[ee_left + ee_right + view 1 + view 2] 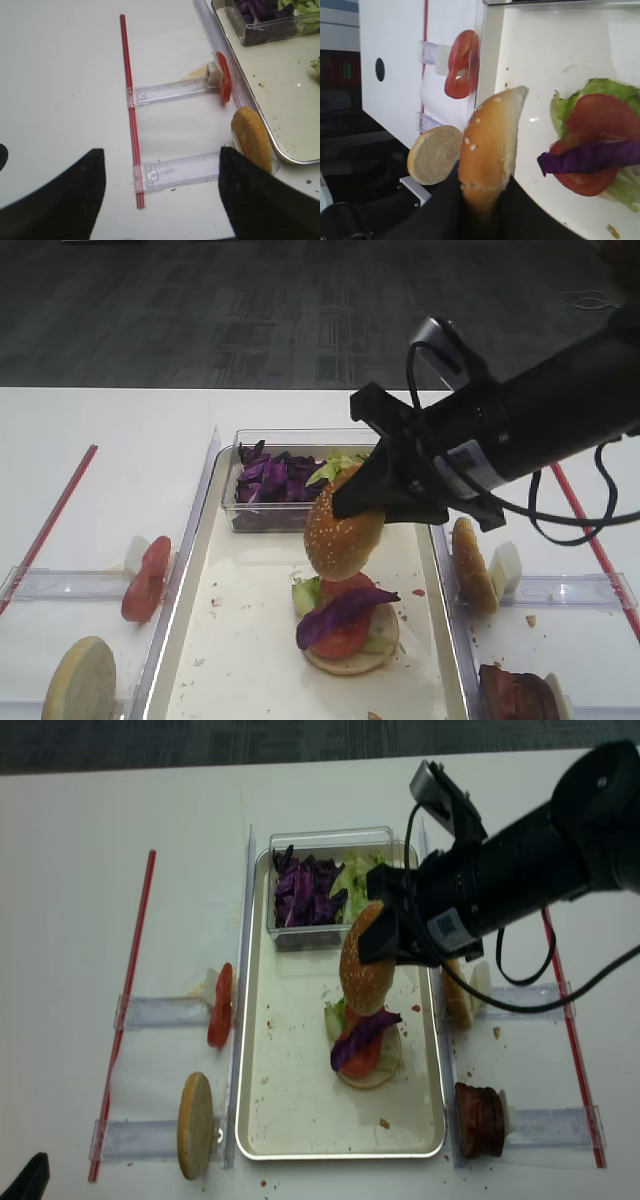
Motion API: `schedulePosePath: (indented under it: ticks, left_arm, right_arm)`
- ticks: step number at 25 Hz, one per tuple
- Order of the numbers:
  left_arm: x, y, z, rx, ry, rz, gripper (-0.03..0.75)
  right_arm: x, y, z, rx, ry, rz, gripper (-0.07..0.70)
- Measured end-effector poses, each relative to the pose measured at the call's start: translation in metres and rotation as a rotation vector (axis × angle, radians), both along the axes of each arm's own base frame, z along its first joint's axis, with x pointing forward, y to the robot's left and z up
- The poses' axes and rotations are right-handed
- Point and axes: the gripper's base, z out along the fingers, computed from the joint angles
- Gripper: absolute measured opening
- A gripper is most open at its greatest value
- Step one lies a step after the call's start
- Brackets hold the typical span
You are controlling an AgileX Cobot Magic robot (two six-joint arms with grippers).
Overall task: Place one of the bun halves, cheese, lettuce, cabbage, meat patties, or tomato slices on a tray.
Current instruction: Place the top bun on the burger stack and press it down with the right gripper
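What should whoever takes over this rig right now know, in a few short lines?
Right gripper: shut on the sesame bun top, held on edge above the stack.
Left gripper: fingers apart, holding nothing, over the table left of the tray.
Done: on the tray lies a bottom bun with lettuce, a tomato slice and a cabbage strip.
Left: lower the bun top onto the tray or stack and release.
Spare: tomato slice and flat bun disc left of the tray; meat patty on the right.

My right gripper (352, 502) grips the sesame bun top (343, 530) on edge, tilted above the tray (250, 660). Beneath it lie tomato (340, 638), purple cabbage (338, 612) and lettuce (305, 593), stacked.
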Motion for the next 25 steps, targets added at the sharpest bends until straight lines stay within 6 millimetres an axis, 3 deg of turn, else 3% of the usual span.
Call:
schedulePosePath:
  ticks: [9,15,25]
  left_arm:
    - [0.000,0.000,0.000,0.000,0.000,0.000,0.477]
    - [0.000,0.000,0.000,0.000,0.000,0.000,0.477]
    - [0.000,0.000,0.000,0.000,0.000,0.000,0.476]
  right_arm:
    - [-0.030,-0.003,-0.034,0.239,-0.018,-0.073,0.155]
    - [-0.044,-0.010,-0.052,0.206,0.002,-0.097,0.154]
    - [-0.037,-0.014,-0.068,0.120,0.010,-0.156,0.153]
